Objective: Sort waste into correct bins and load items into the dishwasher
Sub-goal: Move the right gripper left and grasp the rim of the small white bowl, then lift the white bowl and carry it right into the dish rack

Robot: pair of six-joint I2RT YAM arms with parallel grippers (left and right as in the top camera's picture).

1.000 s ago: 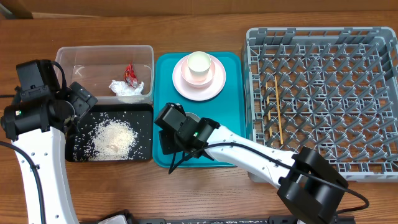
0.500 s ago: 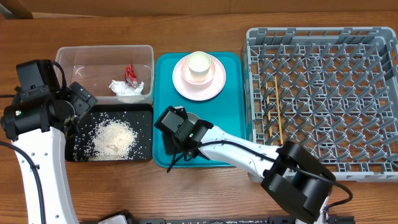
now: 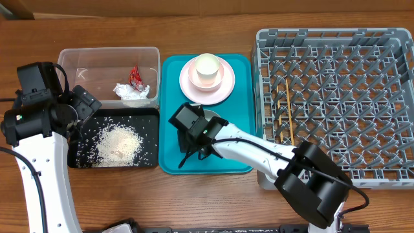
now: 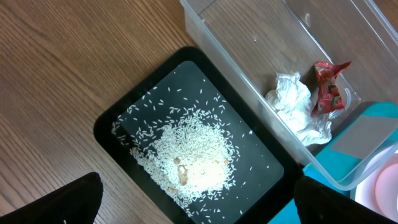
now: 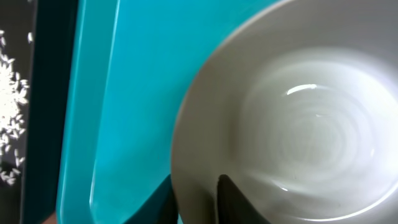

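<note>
The wooden worktop (image 3: 207, 13) is carrying everything. The grey dish rack (image 3: 336, 33) is taking up its right side, and the teal tray (image 3: 174, 84) is lying just left of it. At the far left the clear tub (image 3: 90, 71) is sitting, with the black tray (image 3: 147, 149) touching its near edge. The left pincer (image 4: 196, 186) is hovering over the black tray with its fingers spread wide and gripping nothing. The pink plate (image 3: 223, 87) is resting on the far end of the teal tray, and the white cup (image 3: 206, 68) is standing in a pink bowl on the plate. Nearer on the same tray, the right pincer (image 5: 199, 199) is straddling the rim of the white bowl (image 5: 298, 124), one finger inside and one outside, and appears to be pinching it. The chopsticks (image 3: 289, 116) are lying in the rack's left part. The white tissue (image 3: 131, 92) and the red wrapper (image 3: 136, 76) are lying together at the tub's right end. The rice grains (image 3: 119, 142) are spreading across the black tray.
</note>
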